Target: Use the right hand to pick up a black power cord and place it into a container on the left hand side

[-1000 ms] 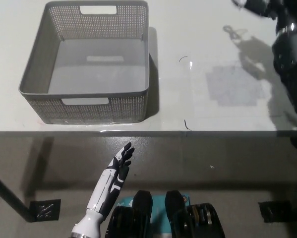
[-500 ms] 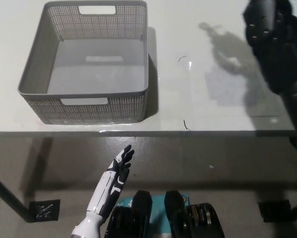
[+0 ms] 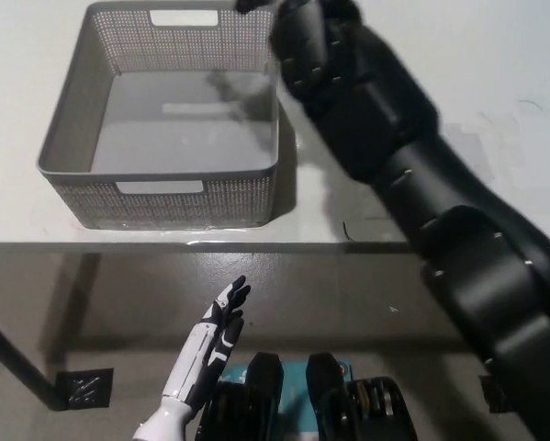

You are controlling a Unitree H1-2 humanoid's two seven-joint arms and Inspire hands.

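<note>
One grey perforated container [image 3: 82,138] sitting on white table [image 3: 495,55], black right hand [image 3: 297,41] reaching over its far right corner, grip unreadable, power cord undetectable, white left hand [image 3: 221,317] resting below table edge, fingers extended, grasping nothing.

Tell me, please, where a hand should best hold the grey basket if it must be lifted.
Probably by the handle slot cut in the near wall of the basket, coming from the front edge of the table. The slot lies just under the rim, so fingers can hook through it. The far wall offers another such hold.
</note>
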